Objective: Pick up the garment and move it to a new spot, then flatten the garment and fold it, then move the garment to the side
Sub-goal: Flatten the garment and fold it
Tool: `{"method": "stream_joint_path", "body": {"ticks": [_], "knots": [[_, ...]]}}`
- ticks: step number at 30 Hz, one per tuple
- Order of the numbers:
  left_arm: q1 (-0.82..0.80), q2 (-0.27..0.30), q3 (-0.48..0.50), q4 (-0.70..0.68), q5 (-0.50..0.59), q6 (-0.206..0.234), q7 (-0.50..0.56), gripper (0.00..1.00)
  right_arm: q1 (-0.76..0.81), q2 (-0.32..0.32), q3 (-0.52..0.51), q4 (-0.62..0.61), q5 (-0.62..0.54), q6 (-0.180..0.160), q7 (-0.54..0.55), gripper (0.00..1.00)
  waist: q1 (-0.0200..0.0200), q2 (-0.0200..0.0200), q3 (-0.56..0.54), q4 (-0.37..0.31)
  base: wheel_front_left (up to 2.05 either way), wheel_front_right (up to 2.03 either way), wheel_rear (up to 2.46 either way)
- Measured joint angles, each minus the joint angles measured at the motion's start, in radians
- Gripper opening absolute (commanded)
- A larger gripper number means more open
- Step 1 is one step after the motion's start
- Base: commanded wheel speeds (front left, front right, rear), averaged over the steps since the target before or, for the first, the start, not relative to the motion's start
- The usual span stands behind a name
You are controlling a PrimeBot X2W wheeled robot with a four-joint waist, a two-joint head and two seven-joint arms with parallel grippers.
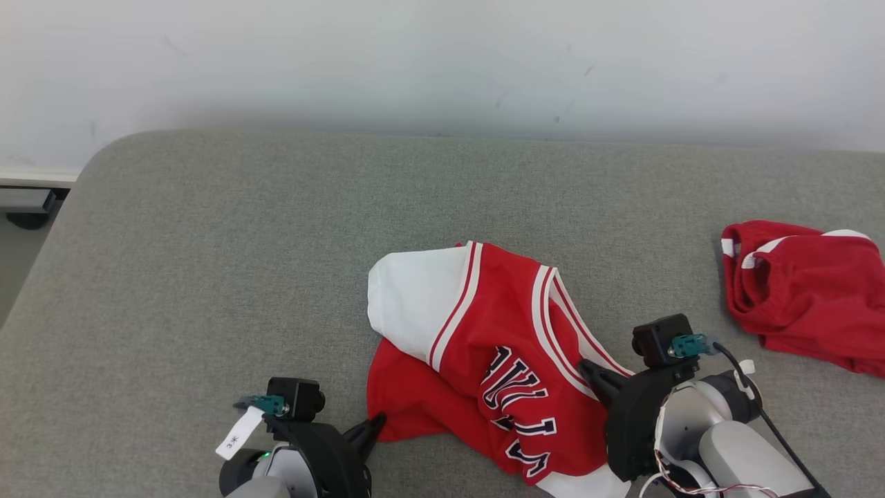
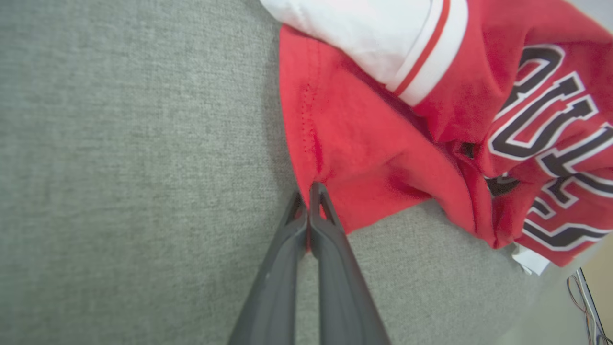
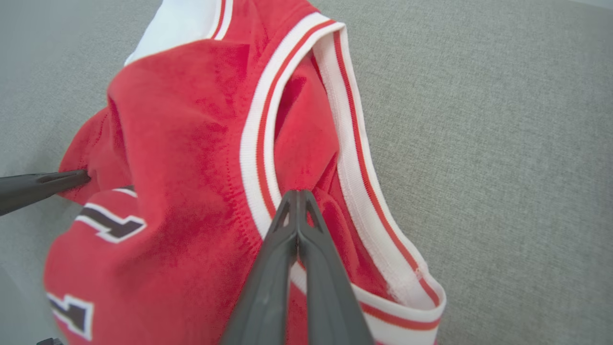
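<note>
Two garments lie on the grey cloth-covered tabletop (image 1: 207, 277). One is a red jersey (image 1: 498, 325) in a loose heap near the front edge, about midway across. The other is a pair of red shorts (image 1: 809, 290), crumpled well apart from it at the far right.

The jersey shows one white panel at its upper left, bands of white-and-red striped trim (image 1: 546, 311), and black lettering (image 1: 518, 401) outlined in white (several letters, some lost in the folds).

Two grippers are at the jersey, one at each side. The left gripper (image 1: 377, 422) meets its lower left corner. In the left wrist view its two fingers (image 2: 330, 239) are pressed together, with the red hem of the jersey (image 2: 373, 143) caught between their tips (image 2: 310, 191).

The right gripper (image 1: 588, 366) comes in at the jersey's right side. In the right wrist view its two fingers (image 3: 268, 278) are closed tight, and their tips (image 3: 298, 194) are over red cloth of the jersey (image 3: 191, 143) just beside a striped trim band (image 3: 254, 143). The same view shows the left gripper's fingers (image 3: 48, 184) at the left edge, touching the jersey's hem.

One white paper tag (image 1: 235, 432) hangs from the left wrist. A pale wall (image 1: 415, 62) stands behind the tabletop.
</note>
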Motion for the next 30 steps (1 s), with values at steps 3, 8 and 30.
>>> {"method": "stream_joint_path", "body": {"ticks": [3, 8, 30], "knots": [[0.0, 0.0, 0.005, 0.016, 0.0, -0.002, -0.01, 0.0, -0.004, -0.004, -0.014, 0.006, 0.002, 0.0, -0.008, 0.0, 0.0001, 0.0, -0.004, -0.003, 0.0, 0.0, 0.0], [-0.014, 0.019, 0.031, 0.034, 0.0, -0.007, -0.058, 0.0, -0.014, -0.022, -0.057, -0.004, 0.004, -0.002, -0.054, 0.0, 0.0, 0.0, -0.017, -0.008, 0.0, 0.0, 0.0], [-0.042, -0.012, 0.026, 0.059, 0.012, -0.009, -0.132, 0.0, 0.006, -0.025, 0.01, 0.052, 0.096, 0.043, 0.081, 1.0, 0.0, -0.0001, -0.023, 0.023, 0.0, 0.0, 0.0]]}}
